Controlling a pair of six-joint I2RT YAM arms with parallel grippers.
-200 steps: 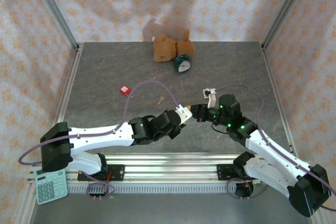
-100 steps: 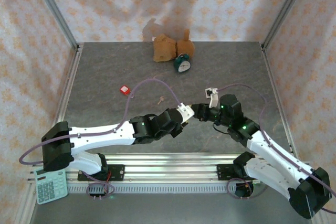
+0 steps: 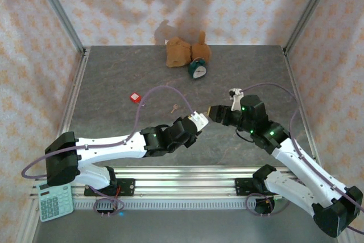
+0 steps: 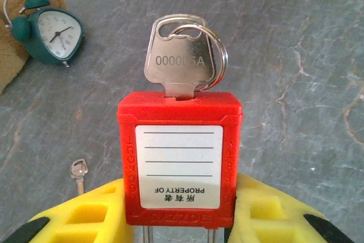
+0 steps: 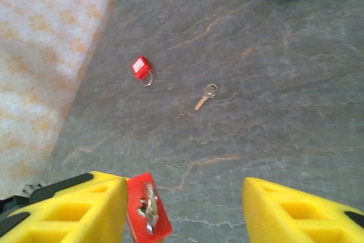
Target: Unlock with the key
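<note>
Between the yellow fingers (image 4: pixel 85 211) of the left gripper (image 4: pixel 180 211) we find the red padlock (image 4: pixel 180 157), clamped by its flanks and held above the counter (image 4: pixel 301 55). Two shackle legs show at its lower edge. The key (image 4: pixel 180 61) sits in the keyway at the far end, with a split ring (image 4: pixel 220 55) threaded through its bow.

We judge the padlock body to be rigid moulded plastic, light and smooth-sided. It could twist in the pads under turning load. The key appears to be thin, stiff metal, best taken across the flat faces of its bow. The loose ring may foul a finger.

The right gripper (image 5: pixel 185 200) stands wide open and holds nothing. In its wrist view the padlock and key lie close by one finger, not centred between the two.

Legible marks:
- The white label has four blank ruled lines.
- "PROPERTY OF" reads inverted in the left wrist view. The characters beside it read 所有者, also inverted.
- The raised lettering down the label's sides is too small to read.
- The key stamp begins 0000 and ends in A, with one digit unclear.

Elsewhere on the counter:
- a second red padlock (image 5: pixel 140 67)
- a loose key (image 5: pixel 206 95)
- a green alarm clock (image 4: pixel 48 35)
- a brown plush toy (image 3: pixel 181 51)
- a calculator (image 3: pixel 55 202) at the near left corner
</note>
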